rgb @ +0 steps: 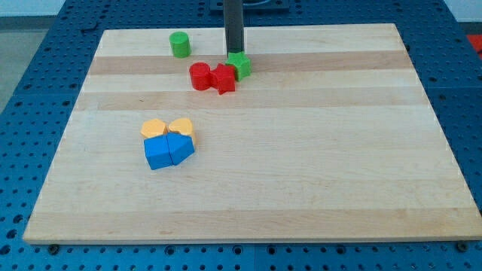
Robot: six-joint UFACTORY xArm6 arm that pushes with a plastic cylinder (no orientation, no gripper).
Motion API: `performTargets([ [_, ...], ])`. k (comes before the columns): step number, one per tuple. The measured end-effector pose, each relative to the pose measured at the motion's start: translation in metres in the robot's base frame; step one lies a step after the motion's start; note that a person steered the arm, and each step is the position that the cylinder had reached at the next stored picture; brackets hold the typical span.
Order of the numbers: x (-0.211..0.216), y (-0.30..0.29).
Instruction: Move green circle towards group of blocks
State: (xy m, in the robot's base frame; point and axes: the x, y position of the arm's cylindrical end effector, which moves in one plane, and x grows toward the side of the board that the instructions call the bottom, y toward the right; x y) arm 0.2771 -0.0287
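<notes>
Camera view: the green circle (179, 44) is seen alone near the table's (301, 188) top, apart from the red blocks (212, 77); my tip (234, 54), without jaws, touches another green block (240, 65); the push is judged unstarted

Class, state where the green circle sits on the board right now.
The green circle sits alone near the view's top, left of centre, up-left of the red blocks and left of my tip.
</notes>
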Motion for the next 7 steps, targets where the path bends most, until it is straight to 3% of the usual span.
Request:
performTargets([
  [2,-0.045,-0.007],
  [3,-0.072,-0.045],
  [4,-0.086,-0.118],
  [5,-0.084,-0.166],
  [7,-0.075,-0.141],
])
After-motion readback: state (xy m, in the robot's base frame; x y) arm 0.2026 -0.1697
